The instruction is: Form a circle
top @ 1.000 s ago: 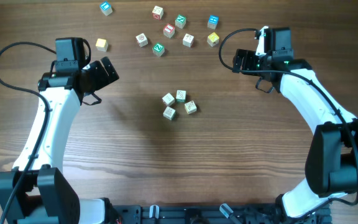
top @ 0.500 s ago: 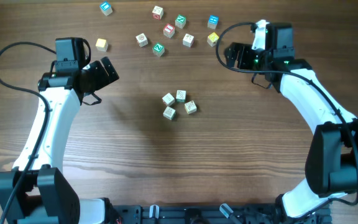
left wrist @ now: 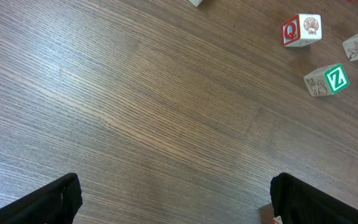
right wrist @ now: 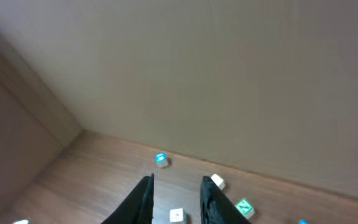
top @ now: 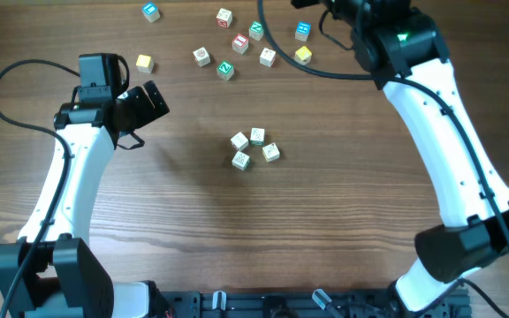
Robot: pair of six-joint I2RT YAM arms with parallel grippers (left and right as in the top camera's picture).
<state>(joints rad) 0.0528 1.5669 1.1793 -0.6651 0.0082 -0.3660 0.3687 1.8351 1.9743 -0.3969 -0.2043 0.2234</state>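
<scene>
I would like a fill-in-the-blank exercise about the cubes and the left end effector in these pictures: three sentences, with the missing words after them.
Seen from overhead, the central group on the table counts ____ cubes.
In the left wrist view, the green-framed cube shows the letter ____.
The left end effector is ____, with only bare wood between its fingers.
Missing words: four; Z; open.

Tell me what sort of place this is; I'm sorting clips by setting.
Probably an indoor robot lab or test bench: a white left arm and right arm stand at a wood-grain table, small lettered toy blocks lie on it, and a plain wall rises behind.
</scene>
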